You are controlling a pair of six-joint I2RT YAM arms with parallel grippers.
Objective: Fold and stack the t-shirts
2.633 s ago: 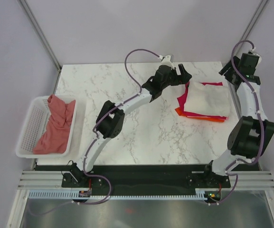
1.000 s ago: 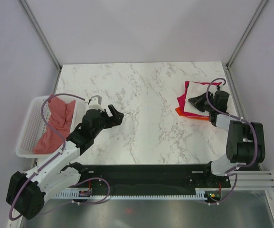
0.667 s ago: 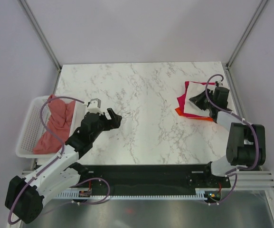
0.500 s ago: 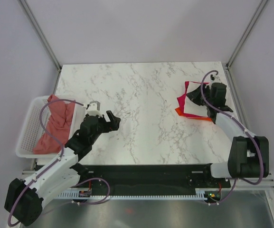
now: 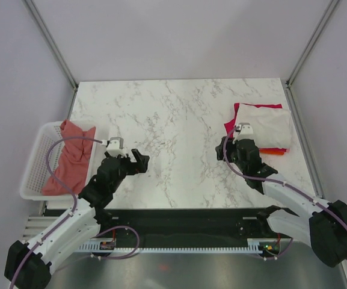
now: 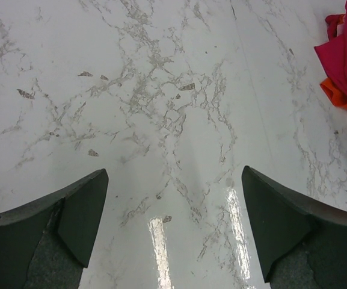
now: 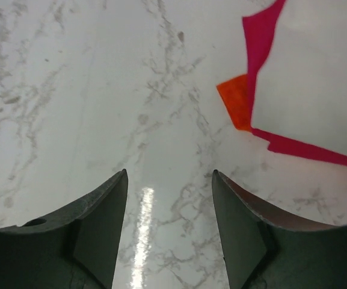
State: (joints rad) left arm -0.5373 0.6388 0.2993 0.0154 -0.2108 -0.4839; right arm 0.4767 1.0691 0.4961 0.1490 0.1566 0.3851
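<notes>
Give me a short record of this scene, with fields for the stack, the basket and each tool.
stack: cream tee on top, magenta tee and orange tee under it
basket: white lattice basket holds the crumpled salmon-pink tee
left tool: open, empty, over the marble table
right tool: open, empty, beside the stack
not yet folded: salmon-pink tee

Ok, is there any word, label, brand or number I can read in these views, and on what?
None readable in any view. The cream t-shirt on top shows a plain face, the magenta t-shirt and orange t-shirt under it show only plain edges, and the salmon-pink t-shirt in the white basket shows no print.
</notes>
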